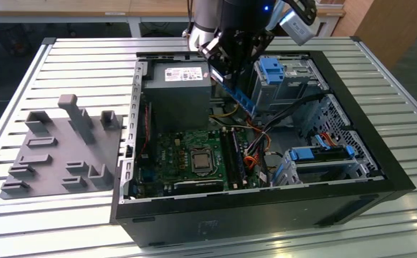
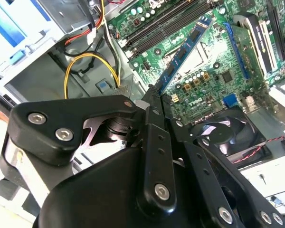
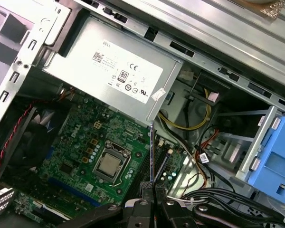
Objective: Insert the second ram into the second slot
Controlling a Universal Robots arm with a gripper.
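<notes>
the second ram (image 1: 238,98) is up in the air over the open computer case (image 1: 380,161), not in any slot. it's a thin dark-blue stick pinched near its middle, and one end slants down toward the inside of the case. in the second wrist view it (image 2: 185,50) runs out from the fingertips across the green motherboard (image 2: 228,71), with small black chips along its face. in the first wrist view it (image 3: 152,152) is seen edge-on as a narrow line.

the gripper (image 1: 227,75) has its jaws closed tight on the stick, one black finger on each flat side, which is clear in both wrist views (image 2: 154,95) (image 3: 153,187).

below it, the long dark memory slots (image 1: 234,151) lie side by side on the board, just beside the cpu socket (image 1: 200,160) on the exterior view's right. whether one of them is already filled i can't make out.

the grey power supply (image 1: 176,91) with its white label sits just to the exterior view's left of the held stick, and a drive cage with a light-blue latch (image 1: 273,70) is on the other side. yellow cables (image 2: 90,59) loop near the cage, and a black fan (image 2: 218,133) sits at the board's edge.

the case lies on its side on a slatted metal table (image 1: 86,54), with a grey parts fixture (image 1: 58,150) beside it at the exterior view's left.
</notes>
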